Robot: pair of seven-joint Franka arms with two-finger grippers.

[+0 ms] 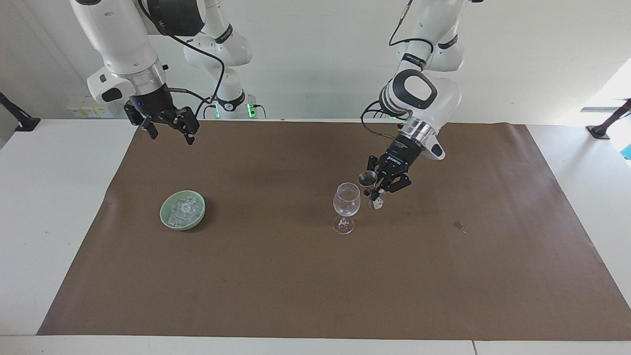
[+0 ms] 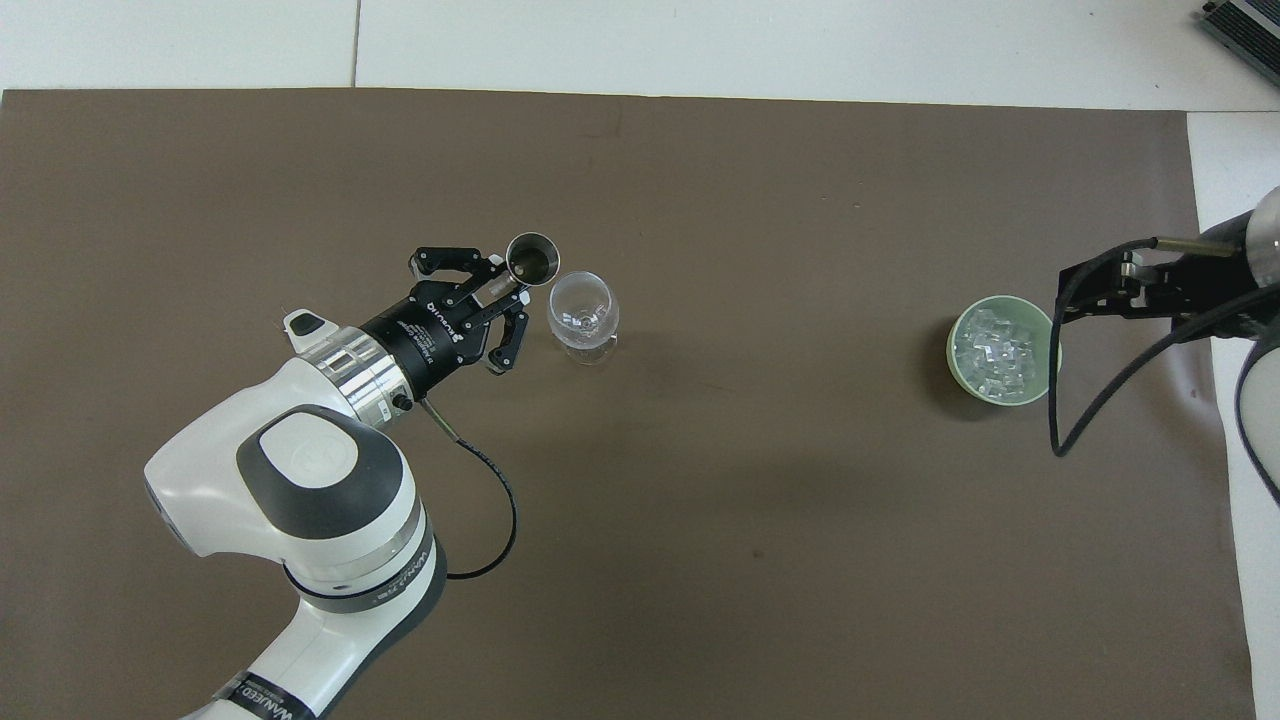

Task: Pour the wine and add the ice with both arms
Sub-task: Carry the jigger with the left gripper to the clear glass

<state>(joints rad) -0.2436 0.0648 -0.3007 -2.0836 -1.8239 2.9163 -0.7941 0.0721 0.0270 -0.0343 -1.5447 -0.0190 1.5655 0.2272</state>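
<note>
Pour step: left gripper (image 1: 375,190) clamps jigger (image 1: 368,178) upright at wine glass's (image 1: 346,199) 10 o'clock; next, tip over rim. Right gripper (image 1: 165,129) waits, released.

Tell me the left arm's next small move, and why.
Probably tip the jigger over the wine glass: the left gripper is shut on it, upright beside the rim, and the glass looks empty. The right gripper waits open, above the mat near the ice bowl.
</note>
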